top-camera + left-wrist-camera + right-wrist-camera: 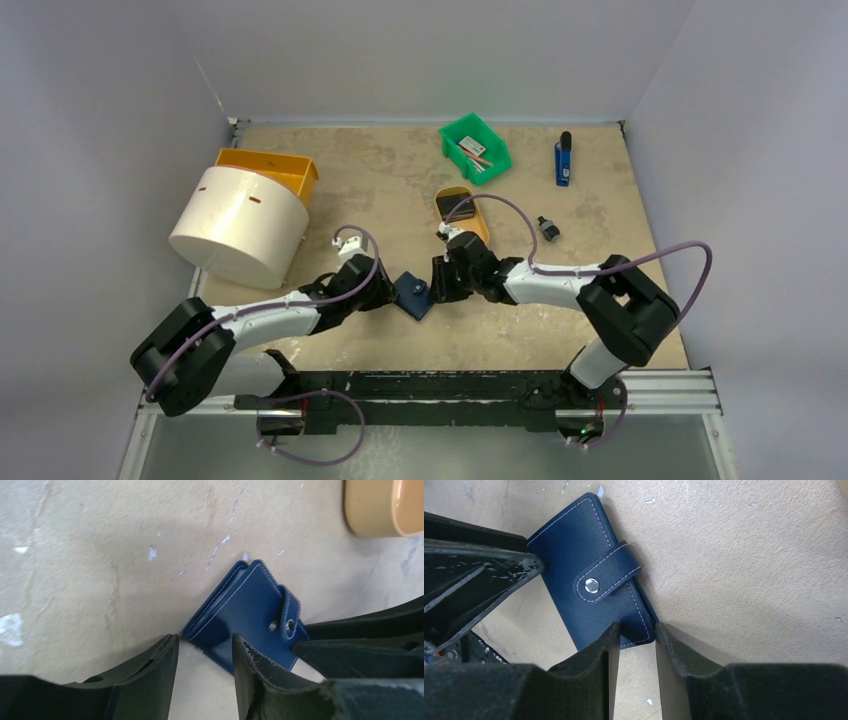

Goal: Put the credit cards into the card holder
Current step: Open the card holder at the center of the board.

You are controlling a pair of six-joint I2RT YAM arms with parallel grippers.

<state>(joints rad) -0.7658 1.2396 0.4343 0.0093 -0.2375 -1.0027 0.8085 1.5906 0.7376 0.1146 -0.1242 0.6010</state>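
The navy card holder [412,293] sits mid-table between both arms, folded, with its snap tab unfastened. In the left wrist view the card holder [250,605] has its near corner between the tips of my left gripper [205,637], one finger at its edge and one over its face. In the right wrist view the opposite corner of the card holder [574,565] is between the parted fingers of my right gripper [636,625]. From above, the left gripper [390,293] and right gripper [437,285] meet at the holder. I cannot make out the credit cards in any view.
A tan oval tray [462,212] lies just behind the grippers, seen also as the tan tray [380,507]. A green bin [475,147] with small items, a blue object [563,160] and a small black piece [547,228] lie at the back right. A white drum [240,225] and an orange bin [270,168] stand at the left.
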